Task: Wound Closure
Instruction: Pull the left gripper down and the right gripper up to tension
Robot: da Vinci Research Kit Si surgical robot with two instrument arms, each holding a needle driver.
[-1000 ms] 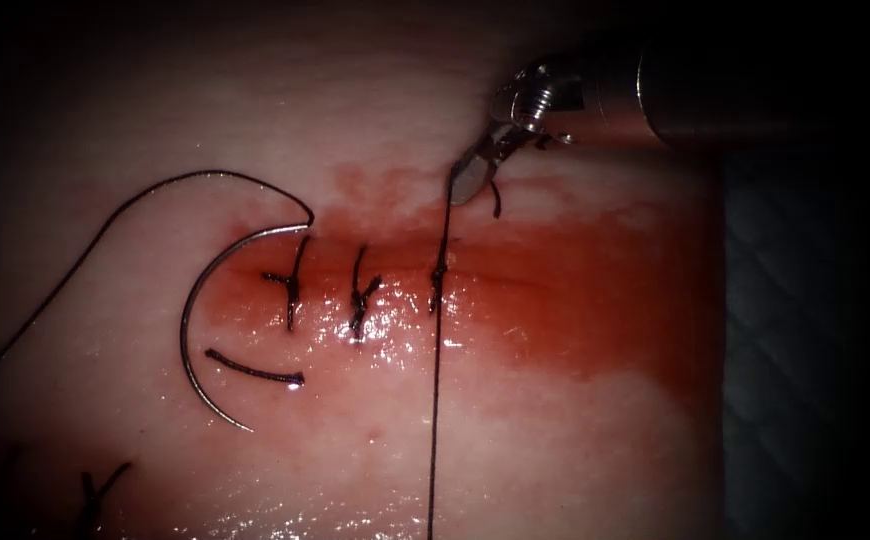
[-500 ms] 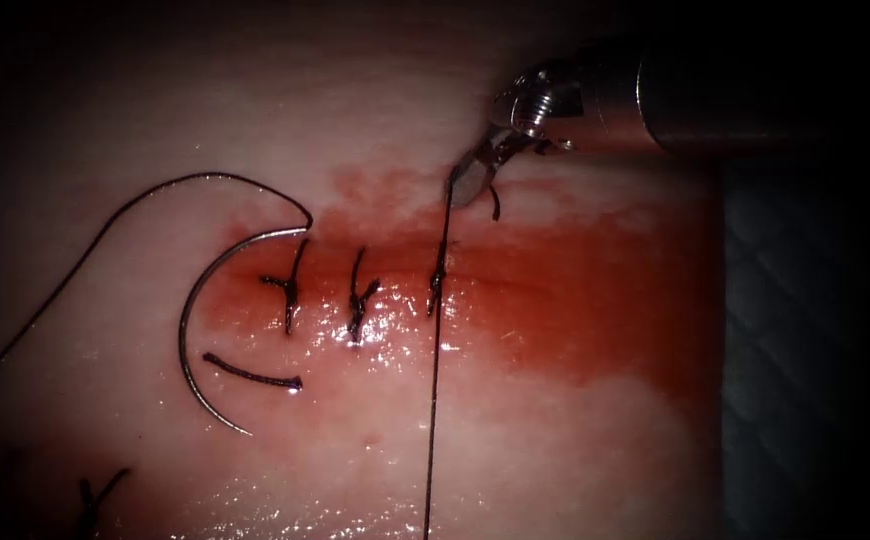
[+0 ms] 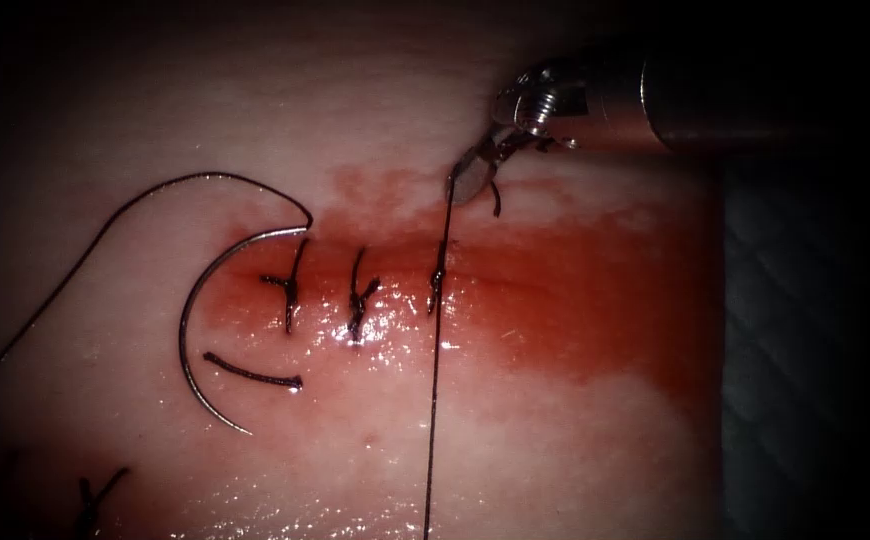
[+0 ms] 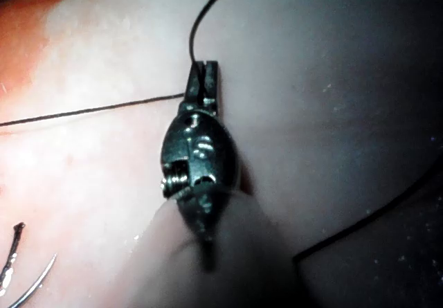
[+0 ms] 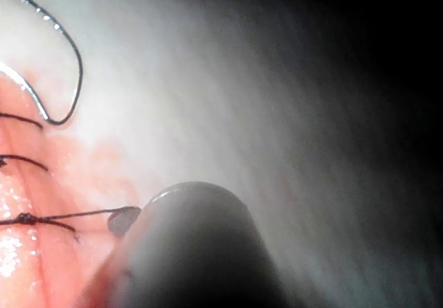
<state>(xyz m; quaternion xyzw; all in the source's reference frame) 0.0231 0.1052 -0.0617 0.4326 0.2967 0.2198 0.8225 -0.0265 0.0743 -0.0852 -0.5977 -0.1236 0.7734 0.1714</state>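
In the endoscope view my right tool (image 3: 470,182) comes in from the upper right, its jaws shut on the thread (image 3: 433,400). That strand runs taut down through the rightmost stitch (image 3: 438,285) and off the lower edge. The curved needle (image 3: 187,330) lies loose on the tissue (image 3: 555,440) at the left end of the cut, held by neither tool and not in the tissue. Its tail thread (image 3: 205,176) loops off to the left. In the left wrist view my left tool (image 4: 204,79) is shut on the thread (image 4: 83,111). The right wrist view shows the right tool's jaw tip (image 5: 123,219) with thread leading to a knot (image 5: 24,218).
Two more tied stitches (image 3: 290,285) (image 3: 360,295) cross the cut left of the taut strand. A loose cut end of thread (image 3: 250,375) lies inside the needle's curve. Another knot (image 3: 95,495) sits at the lower left. Red fluid (image 3: 575,300) stains the tissue around the cut.
The lower end of the taut strand has drifted slightly left. The right tool, the needle and the stitches have stayed almost still.
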